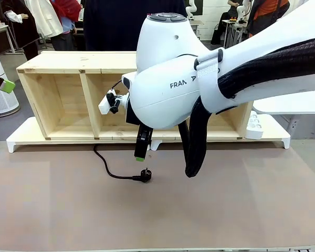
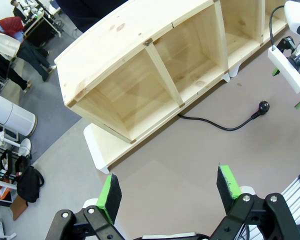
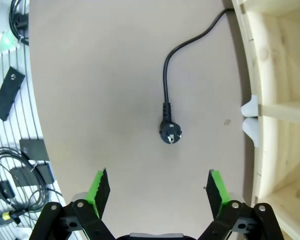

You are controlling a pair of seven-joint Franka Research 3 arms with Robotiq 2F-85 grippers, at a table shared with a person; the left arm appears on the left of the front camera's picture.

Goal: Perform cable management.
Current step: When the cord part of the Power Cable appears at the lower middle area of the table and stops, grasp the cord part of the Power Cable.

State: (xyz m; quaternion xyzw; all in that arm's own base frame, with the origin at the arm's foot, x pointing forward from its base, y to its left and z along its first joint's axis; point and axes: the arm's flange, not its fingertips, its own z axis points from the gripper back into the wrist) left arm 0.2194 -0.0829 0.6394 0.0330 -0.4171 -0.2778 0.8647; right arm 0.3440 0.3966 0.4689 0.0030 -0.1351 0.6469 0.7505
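Note:
The cable (image 1: 107, 169) is a thin black cord lying on the brown table. It comes out from under the wooden shelf (image 1: 68, 100) and ends in a small black plug (image 1: 145, 176). My right gripper (image 1: 140, 156) hangs pointing down well above and to the right of the plug. In the right wrist view its green-padded jaws (image 3: 158, 187) stand wide open and empty, with the plug (image 3: 170, 134) between and ahead of them. My left gripper (image 2: 169, 187) is open and empty, high over the table's left end, far from the cable (image 2: 215, 125). It also shows at the front view's left edge (image 1: 2, 84).
The long four-bay shelf stands on a white base (image 1: 21, 137) along the table's far side, with a white power strip (image 1: 254, 125) at its right end. Loose cables and black boxes (image 3: 10, 95) lie past the table's edge. People stand far behind.

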